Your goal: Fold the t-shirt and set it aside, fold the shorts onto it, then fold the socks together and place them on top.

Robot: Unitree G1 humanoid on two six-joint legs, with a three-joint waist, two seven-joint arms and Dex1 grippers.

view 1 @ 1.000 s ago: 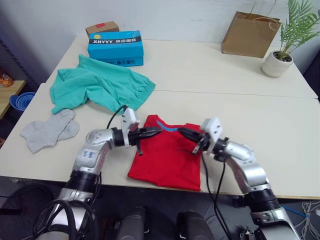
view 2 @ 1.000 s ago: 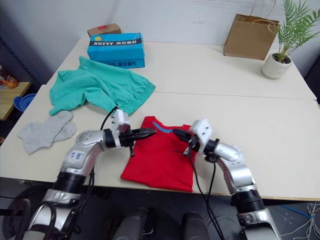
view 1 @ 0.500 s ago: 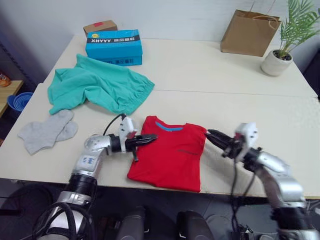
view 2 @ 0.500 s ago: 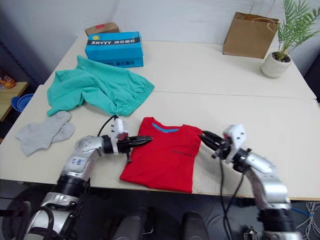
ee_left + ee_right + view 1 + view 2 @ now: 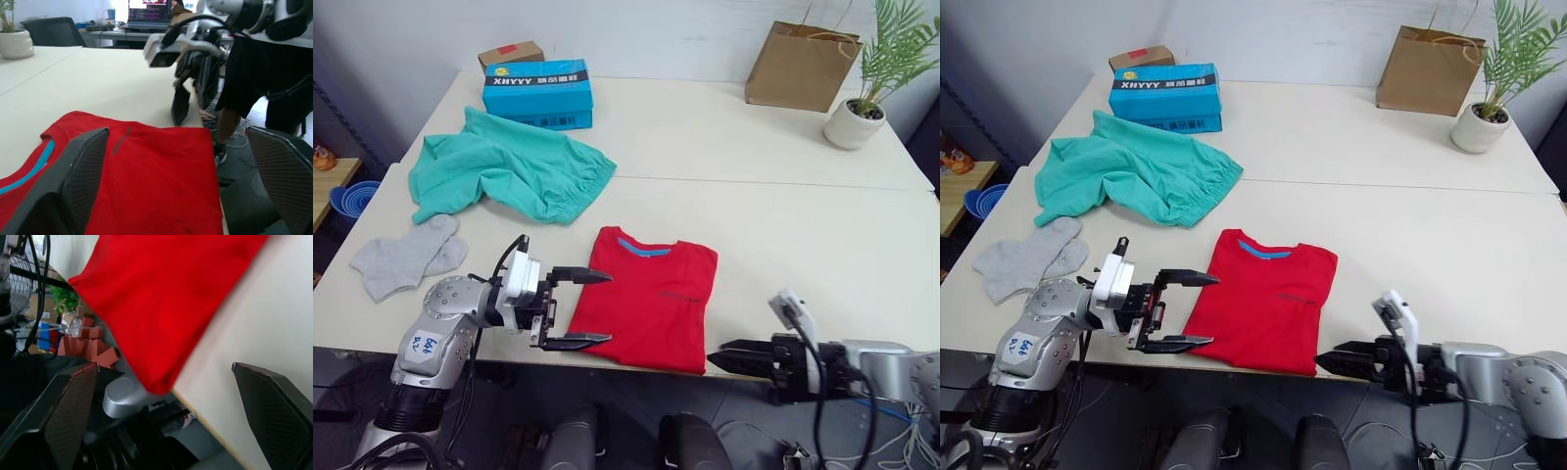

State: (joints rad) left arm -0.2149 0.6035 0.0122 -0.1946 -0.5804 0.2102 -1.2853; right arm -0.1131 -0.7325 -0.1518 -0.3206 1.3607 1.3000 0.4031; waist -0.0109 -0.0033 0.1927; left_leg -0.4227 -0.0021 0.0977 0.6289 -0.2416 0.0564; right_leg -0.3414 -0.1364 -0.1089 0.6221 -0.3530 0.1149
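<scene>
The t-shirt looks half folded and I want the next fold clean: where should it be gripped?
Judging by its pose, take the t-shirt by the hem corners at the table's near edge, each end effector from its own side, then lift toward the collar; both flank it, open.

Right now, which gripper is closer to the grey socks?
Left. The left gripper is beside the t-shirt, a short way from the socks; the right gripper is by the t-shirt's right side.

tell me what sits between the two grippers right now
The folded t-shirt lies flat on the table between the open left gripper and the open right gripper, touched by neither; the head views show it.
</scene>
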